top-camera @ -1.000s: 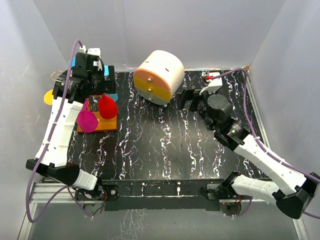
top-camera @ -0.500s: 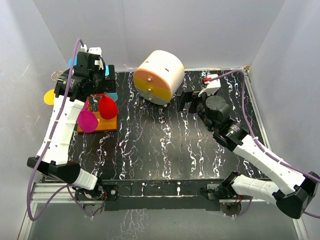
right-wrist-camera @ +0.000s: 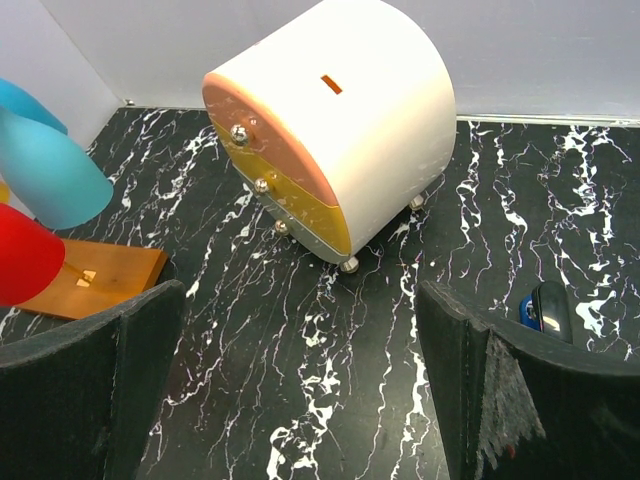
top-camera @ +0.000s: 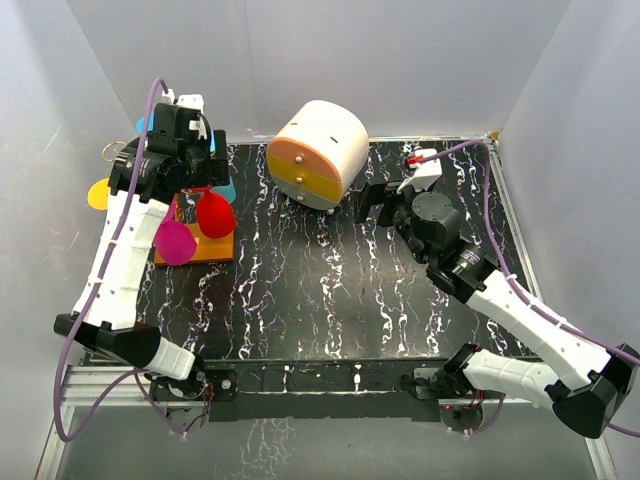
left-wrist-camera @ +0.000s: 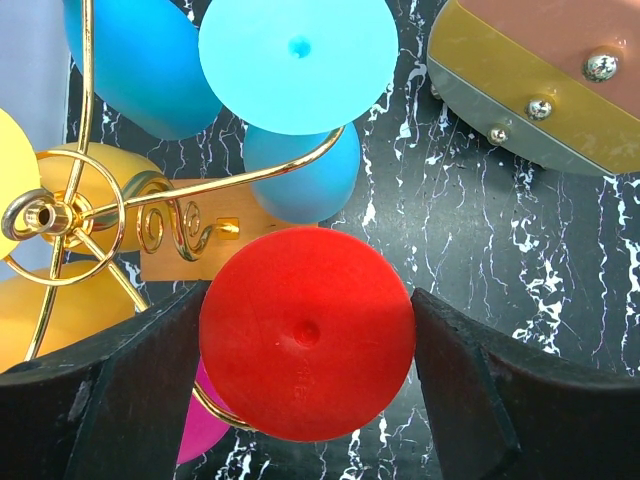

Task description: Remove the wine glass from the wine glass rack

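The wine glass rack [left-wrist-camera: 60,215], gold wire on an orange base [top-camera: 195,252], stands at the table's far left with several coloured glasses hanging from it upside down. In the left wrist view the round foot of the red wine glass [left-wrist-camera: 306,334] fills the gap between my left gripper's [left-wrist-camera: 308,300] black fingers [left-wrist-camera: 120,390], touching both. Its red bowl [top-camera: 214,213] hangs below the gripper [top-camera: 195,185] in the top view. A gold arm still runs under the foot. My right gripper [right-wrist-camera: 300,300] is open and empty over the table, facing the rack from the middle right [top-camera: 365,200].
Blue [left-wrist-camera: 298,62], yellow [left-wrist-camera: 90,180] and magenta [top-camera: 175,241] glasses hang on the same rack close around the red one. A white-and-orange drawer box [top-camera: 318,153] stands at the back centre. A small blue-black object [right-wrist-camera: 545,305] lies right of it.
My left gripper shifted slightly toward the back over the rack, then stayed still. My right gripper barely moved.
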Action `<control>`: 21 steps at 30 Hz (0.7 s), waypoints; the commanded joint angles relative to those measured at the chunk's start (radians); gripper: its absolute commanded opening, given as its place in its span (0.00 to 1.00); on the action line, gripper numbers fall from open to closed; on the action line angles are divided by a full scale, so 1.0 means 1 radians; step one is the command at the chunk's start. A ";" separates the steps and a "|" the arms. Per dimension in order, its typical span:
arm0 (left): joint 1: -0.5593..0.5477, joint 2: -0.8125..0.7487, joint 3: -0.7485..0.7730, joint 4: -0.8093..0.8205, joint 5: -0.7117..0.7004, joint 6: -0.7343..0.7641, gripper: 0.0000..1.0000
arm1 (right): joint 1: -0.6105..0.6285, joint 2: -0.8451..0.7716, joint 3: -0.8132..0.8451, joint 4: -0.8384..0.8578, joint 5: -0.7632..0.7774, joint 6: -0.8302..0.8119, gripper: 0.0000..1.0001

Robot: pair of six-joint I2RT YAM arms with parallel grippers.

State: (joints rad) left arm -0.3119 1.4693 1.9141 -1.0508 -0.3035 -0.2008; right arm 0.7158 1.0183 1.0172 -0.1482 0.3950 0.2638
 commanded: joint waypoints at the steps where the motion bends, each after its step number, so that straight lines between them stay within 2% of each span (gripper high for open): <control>1: -0.005 -0.037 0.025 0.003 -0.003 0.017 0.69 | -0.003 -0.029 -0.003 0.070 0.020 0.003 0.98; 9: -0.004 -0.069 0.033 0.015 0.007 0.023 0.62 | -0.003 -0.027 -0.005 0.075 0.018 0.007 0.98; 21: -0.004 -0.096 0.043 -0.013 0.048 0.024 0.61 | -0.003 -0.019 -0.006 0.078 0.011 0.014 0.98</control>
State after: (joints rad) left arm -0.3119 1.4288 1.9236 -1.0538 -0.2867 -0.1894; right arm 0.7158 1.0122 1.0168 -0.1459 0.3954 0.2680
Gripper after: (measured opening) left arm 0.747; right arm 0.983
